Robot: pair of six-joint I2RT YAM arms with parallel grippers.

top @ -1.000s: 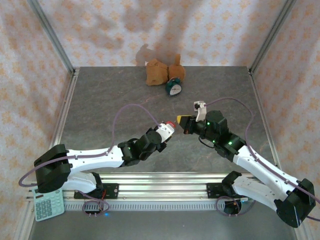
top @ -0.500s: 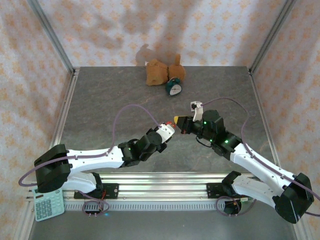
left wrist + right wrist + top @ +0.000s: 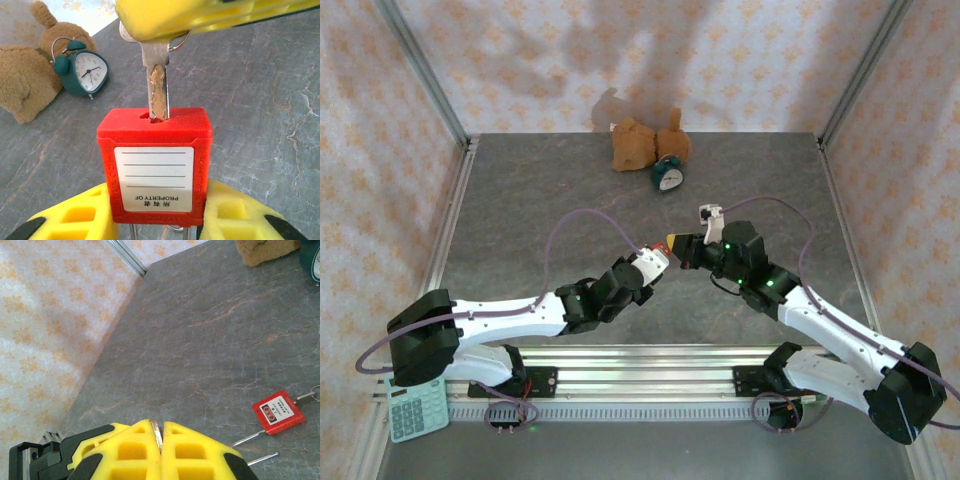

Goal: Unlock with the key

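My left gripper (image 3: 158,216) is shut on a red padlock (image 3: 155,165) with a white label, its shackle pointing down between the yellow fingers (image 3: 75,217). The key (image 3: 158,85), a silver blade with a brassy groove, stands above the padlock with its tip in the slot on the padlock's top face. My right gripper (image 3: 161,434) is shut on the key's head; its yellow fingers (image 3: 200,15) cross the top of the left wrist view. From above, the right gripper (image 3: 673,242) meets the padlock (image 3: 660,251) mid-table, the left gripper (image 3: 654,259) just in front of it.
A second red padlock (image 3: 278,412) lies flat on the grey table, shackle pointing towards me. A brown teddy bear (image 3: 638,143) and a green alarm clock (image 3: 668,176) sit at the back. A calculator (image 3: 417,408) lies by the left arm's base.
My right gripper has moved left with the key, closing the gap to the padlock. The left gripper and padlock have stayed where they were.
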